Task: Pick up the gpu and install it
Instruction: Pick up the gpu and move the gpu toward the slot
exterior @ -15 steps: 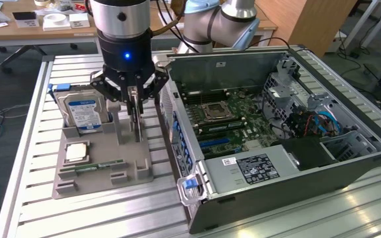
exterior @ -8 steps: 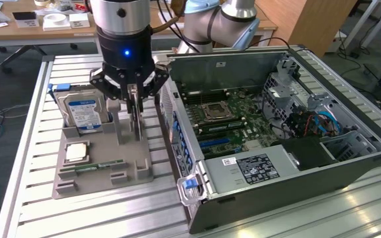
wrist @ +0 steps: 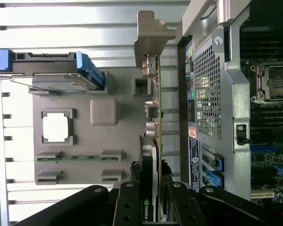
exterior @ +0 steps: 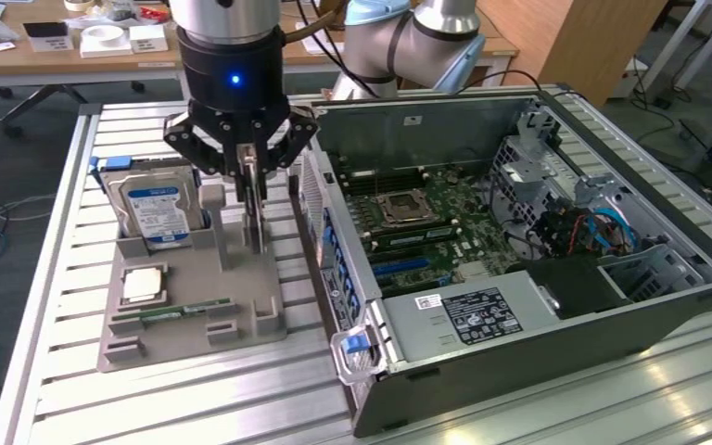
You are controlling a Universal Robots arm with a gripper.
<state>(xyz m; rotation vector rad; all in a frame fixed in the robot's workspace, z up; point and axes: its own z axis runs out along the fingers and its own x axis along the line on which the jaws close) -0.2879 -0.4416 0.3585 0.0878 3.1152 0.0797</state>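
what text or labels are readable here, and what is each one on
No text can be quoted; all of it is too small or blurred.
hard drive, blue-white label: print too small to read.
power supply, black-and-white label: blurred.
white sticker beside that label: blurred.
gpu, small green logo mark: no legible letters.

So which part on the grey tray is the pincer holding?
The gpu: the thin card standing on edge, clamped in the pincer. The blue-labelled hard drive, square processor and green memory stick sit apart.
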